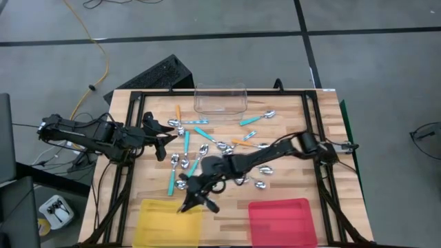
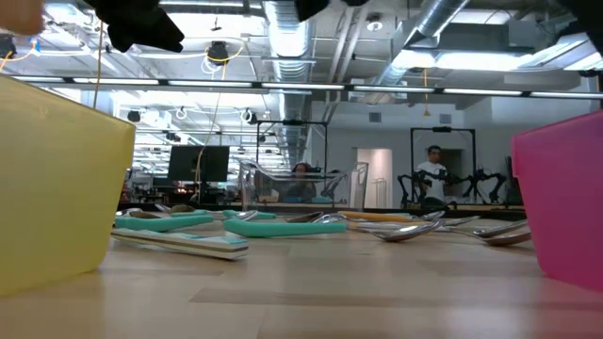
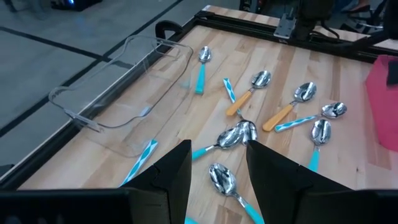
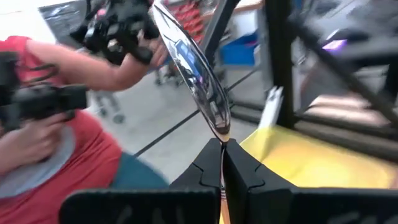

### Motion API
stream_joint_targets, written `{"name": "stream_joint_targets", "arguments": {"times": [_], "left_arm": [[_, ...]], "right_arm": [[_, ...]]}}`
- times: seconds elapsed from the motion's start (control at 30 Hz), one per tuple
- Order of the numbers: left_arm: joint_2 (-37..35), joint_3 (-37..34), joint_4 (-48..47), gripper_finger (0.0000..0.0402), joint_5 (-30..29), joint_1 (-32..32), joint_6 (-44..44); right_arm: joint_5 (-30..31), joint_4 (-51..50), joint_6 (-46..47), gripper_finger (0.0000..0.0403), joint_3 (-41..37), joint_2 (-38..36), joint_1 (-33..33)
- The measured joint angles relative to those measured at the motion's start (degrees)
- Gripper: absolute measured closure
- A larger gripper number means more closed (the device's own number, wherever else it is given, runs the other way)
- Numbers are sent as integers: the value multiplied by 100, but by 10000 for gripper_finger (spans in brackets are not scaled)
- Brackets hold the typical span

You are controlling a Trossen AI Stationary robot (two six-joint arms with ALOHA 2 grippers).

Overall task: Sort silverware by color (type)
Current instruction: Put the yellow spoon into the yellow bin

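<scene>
Several spoons with teal, orange or blue-and-white patterned handles (image 1: 207, 141) lie flat on the wooden table between the clear tub (image 1: 220, 98) and the two trays. My right gripper (image 1: 188, 204) reaches from the right to the yellow tray's (image 1: 158, 224) far edge and is shut on one spoon, whose shiny bowl (image 4: 194, 68) sticks out past the fingertips. Its handle is hidden between the fingers. My left gripper (image 3: 217, 163) stays open above the spoons at the table's left (image 1: 160, 131), holding nothing. My right gripper pinches the spoon's neck (image 4: 221, 138), just behind the bowl, between its two fingertips (image 4: 205, 165). The fingers lie about level, coming from the table's right, along the spoon. The spoon is lifted clear, its bowl pointing onward past the fingertips, over the yellow tray's far edge.
A red tray (image 1: 279, 220) sits at the near right, beside the yellow one. A black frame (image 1: 131, 96) borders the table. In the low view the trays' walls (image 2: 57, 188) (image 2: 565, 198) flank the spoons. A person in a red shirt (image 4: 56, 149) holds black robot-arm controls beyond the table.
</scene>
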Motion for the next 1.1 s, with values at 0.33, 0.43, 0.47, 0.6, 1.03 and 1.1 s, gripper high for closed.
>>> {"name": "stream_joint_targets", "arguments": {"times": [0.33,0.43,0.47,0.6,1.03,1.1], "left_arm": [[-1,0,-2,264,2,0,-2],[0,0,-3,264,3,-1,-2],[1,0,-3,264,3,0,-2],[1,0,-4,264,1,0,-4],[0,0,-3,264,-10,0,-1],[1,0,-3,264,-12,0,0]], "right_arm": [[-1115,-588,1573,375,1531,1234,-300],[-1111,-916,1647,376,1689,1400,-394],[-1114,-1003,1627,376,1696,1425,-426],[-876,-1552,1319,373,1696,1432,-492],[-650,-1873,765,363,1694,1427,-354],[-648,-1862,759,356,1694,1424,-365]]}}
